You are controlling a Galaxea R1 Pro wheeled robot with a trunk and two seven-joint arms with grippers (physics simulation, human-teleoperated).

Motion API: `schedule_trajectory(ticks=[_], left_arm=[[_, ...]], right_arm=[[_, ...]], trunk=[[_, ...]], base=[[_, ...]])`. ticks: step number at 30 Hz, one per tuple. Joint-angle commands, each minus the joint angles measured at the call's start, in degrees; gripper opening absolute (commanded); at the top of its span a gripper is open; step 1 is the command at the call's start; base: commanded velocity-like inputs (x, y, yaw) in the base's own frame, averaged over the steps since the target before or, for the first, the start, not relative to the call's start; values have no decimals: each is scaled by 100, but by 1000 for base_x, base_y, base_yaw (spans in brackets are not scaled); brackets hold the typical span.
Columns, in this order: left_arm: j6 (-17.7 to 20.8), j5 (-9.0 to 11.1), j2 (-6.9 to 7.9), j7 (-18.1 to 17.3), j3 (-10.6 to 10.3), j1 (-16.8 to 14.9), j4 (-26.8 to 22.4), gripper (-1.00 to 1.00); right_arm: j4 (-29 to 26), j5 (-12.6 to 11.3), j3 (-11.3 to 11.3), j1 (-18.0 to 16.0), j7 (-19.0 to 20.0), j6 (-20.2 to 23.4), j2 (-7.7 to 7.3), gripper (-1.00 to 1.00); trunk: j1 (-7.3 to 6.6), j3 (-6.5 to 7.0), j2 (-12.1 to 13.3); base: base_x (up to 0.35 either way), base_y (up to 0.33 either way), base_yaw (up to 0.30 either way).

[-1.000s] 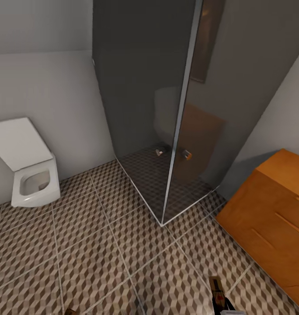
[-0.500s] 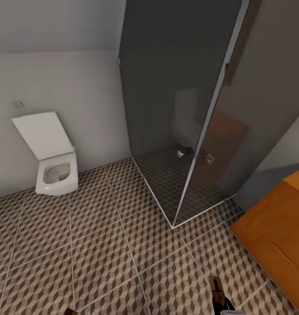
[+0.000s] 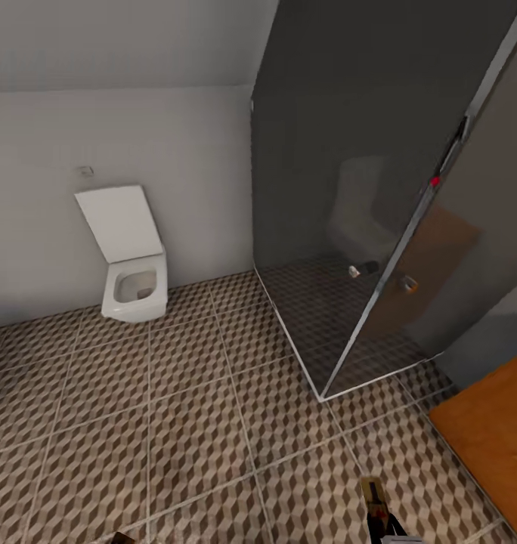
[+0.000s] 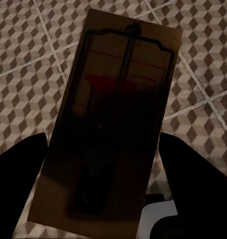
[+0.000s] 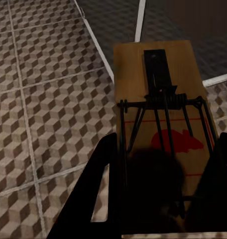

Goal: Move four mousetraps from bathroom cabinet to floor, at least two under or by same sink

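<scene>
In the left wrist view a tan mousetrap (image 4: 113, 124) with dark wire parts sits between the two dark fingers (image 4: 21, 184) of my left gripper (image 4: 103, 169), which is shut on it above the cube-pattern bathroom floor (image 4: 203, 59). In the right wrist view my right gripper (image 5: 161, 199) is shut on a second mousetrap (image 5: 161, 124) with a red mouse print. That trap (image 3: 375, 505) pokes up at the head view's bottom edge. A corner of the orange-brown cabinet (image 3: 489, 446) shows at the lower right. The bathroom sink is out of view.
A white toilet (image 3: 134, 281) with its lid up stands against the pale wall at the left. A dark glass shower enclosure (image 3: 364, 227) fills the right, its corner (image 3: 323, 394) reaching onto the tiles. Open tiled floor (image 3: 190, 423) lies between them.
The head camera has swung left: the toilet, shower and cabinet have all shifted rightward in the picture. Both grippers keep their traps.
</scene>
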Motion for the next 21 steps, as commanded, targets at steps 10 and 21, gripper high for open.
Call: schedule_trajectory(ticks=[10, 21], left_arm=[[22, 53, -2, -6, -49, -10, 21, -100], [94, 52, -8, -6, -48, -10, 21, -100]], right_arm=[[2, 36, -53, -2, 29, -16, 0, -100], [2, 36, -53, -2, 30, -14, 0, -100]], trunk=[[3, -9, -10], [3, -9, -10]], base=[[0, 251, 256], [31, 199, 252]])
